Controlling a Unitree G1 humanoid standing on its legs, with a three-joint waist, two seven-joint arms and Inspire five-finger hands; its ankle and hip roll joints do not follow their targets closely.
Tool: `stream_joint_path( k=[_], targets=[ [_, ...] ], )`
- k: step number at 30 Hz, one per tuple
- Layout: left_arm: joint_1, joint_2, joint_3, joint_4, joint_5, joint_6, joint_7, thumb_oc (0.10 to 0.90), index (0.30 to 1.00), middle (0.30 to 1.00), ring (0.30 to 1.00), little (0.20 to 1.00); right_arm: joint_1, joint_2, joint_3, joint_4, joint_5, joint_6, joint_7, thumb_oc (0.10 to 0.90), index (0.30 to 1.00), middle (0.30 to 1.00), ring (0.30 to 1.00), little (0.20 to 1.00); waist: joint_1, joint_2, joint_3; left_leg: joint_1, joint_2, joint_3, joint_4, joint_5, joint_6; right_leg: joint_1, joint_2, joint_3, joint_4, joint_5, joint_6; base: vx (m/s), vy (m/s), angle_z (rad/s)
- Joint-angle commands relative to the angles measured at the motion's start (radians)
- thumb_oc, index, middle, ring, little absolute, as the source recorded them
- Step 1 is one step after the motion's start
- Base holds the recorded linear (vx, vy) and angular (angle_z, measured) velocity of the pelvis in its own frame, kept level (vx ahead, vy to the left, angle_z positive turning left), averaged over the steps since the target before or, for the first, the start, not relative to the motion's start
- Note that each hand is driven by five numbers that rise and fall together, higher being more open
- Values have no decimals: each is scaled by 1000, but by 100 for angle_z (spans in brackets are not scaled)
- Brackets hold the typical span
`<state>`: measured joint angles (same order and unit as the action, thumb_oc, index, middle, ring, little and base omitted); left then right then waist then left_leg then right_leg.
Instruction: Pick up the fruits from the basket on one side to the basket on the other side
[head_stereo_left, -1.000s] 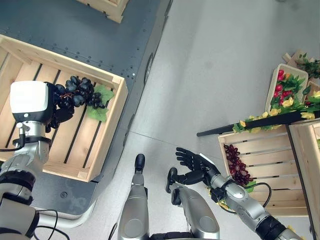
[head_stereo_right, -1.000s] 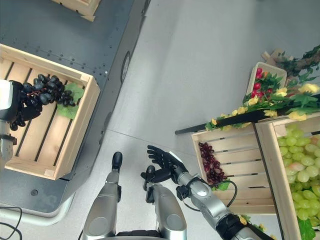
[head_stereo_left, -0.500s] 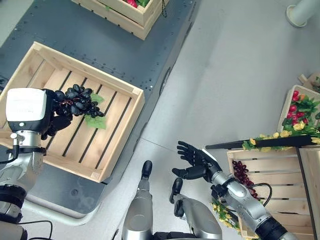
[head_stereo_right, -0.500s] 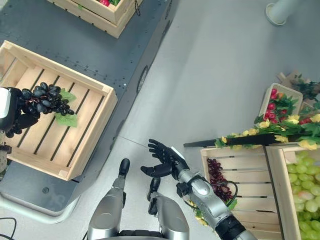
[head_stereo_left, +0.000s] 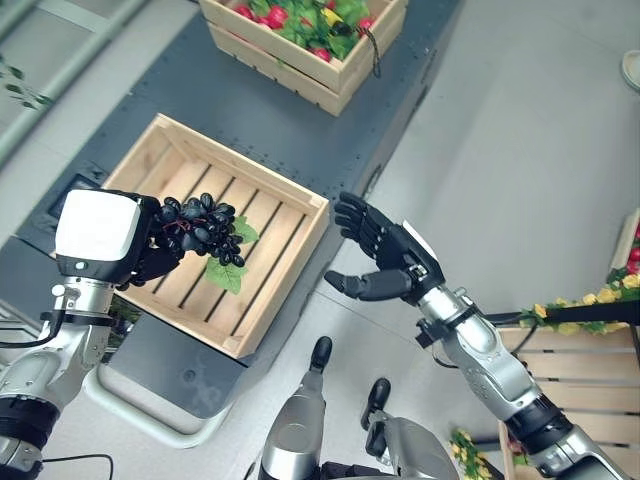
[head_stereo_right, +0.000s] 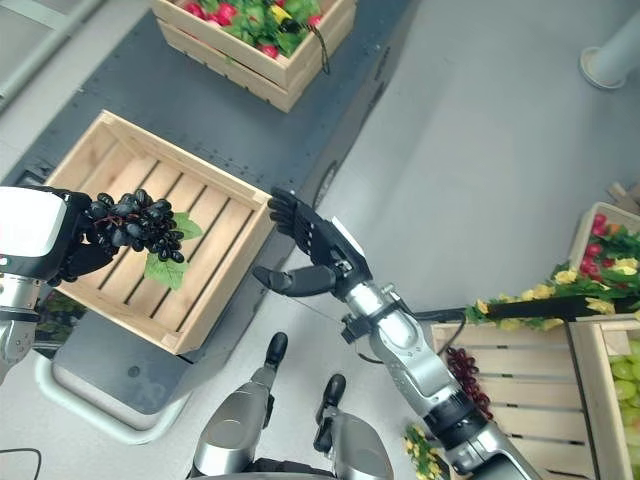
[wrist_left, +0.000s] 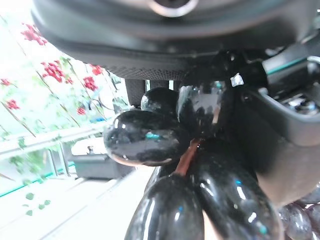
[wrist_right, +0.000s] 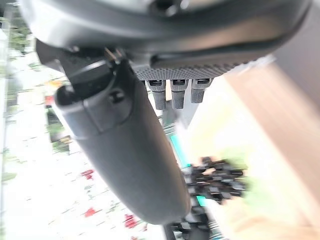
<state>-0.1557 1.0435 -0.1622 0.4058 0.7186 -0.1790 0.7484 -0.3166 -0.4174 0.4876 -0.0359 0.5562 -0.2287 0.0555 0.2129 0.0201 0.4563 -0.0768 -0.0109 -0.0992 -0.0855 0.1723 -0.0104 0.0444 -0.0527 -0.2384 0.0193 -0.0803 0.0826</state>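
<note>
A bunch of black grapes (head_stereo_left: 200, 228) with a green leaf (head_stereo_left: 226, 272) hanging below it sits at the left of the frame, clasped in the left hand (head_stereo_left: 150, 262), whose dark fingers curl round the bunch. In the left wrist view the glossy grapes (wrist_left: 200, 165) press right against the palm. The bunch hangs over an empty slatted wooden crate (head_stereo_left: 290, 196), above its left half, the leaf over the slats. The crate rests on a dark grey platform (head_stereo_left: 180, 70).

At mid-frame the right hand (head_stereo_left: 375, 250) is released, fingers spread and thumb out, holding nothing, just beside the crate's right corner over the pale grey floor (head_stereo_left: 520, 140).

At the top of the frame a second wooden crate (head_stereo_left: 345, 75) holds red fruits and green leaves. At the lower right a crate (head_stereo_right: 510, 370) contains dark red grapes (head_stereo_right: 466, 374), beside one with green grapes (head_stereo_right: 628, 375).
</note>
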Motion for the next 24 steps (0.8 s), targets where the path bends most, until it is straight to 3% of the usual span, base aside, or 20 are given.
stream_joint_path(
  k=[1,4,9,24],
  targets=[
    [-20,-10,54,-5,-55,-5,28,400,300,300,300,300,30,37,51,-67,-40,-147,-133,800,900,900,900,900,-21,-3,-267,13,-70,-44,1,-101,4,-33,-5,-28,-17,45,-15,8,-14,16],
    [-33,-8,42,-62,-69,3,-17,400,300,300,300,300,-14,70,60,-47,-55,-135,-209,800,900,900,900,900,-7,4,-304,27,-76,-52,1,-107,8,-20,-13,-23,-27,51,-12,7,-1,7],
    [-34,-12,47,-139,-58,11,-59,400,300,300,300,300,-47,88,75,-37,-34,-110,-223,800,900,900,900,900,9,8,-338,37,-84,-62,0,-112,11,-9,-19,-23,-38,54,-9,21,10,5],
    [-54,1,42,-216,-55,-20,-99,400,300,300,300,300,-109,80,172,-33,73,-8,-43,800,900,900,900,900,28,-4,-384,45,-85,-58,-2,-124,19,-7,-26,-37,-46,55,-3,5,-2,1]
  ],
)
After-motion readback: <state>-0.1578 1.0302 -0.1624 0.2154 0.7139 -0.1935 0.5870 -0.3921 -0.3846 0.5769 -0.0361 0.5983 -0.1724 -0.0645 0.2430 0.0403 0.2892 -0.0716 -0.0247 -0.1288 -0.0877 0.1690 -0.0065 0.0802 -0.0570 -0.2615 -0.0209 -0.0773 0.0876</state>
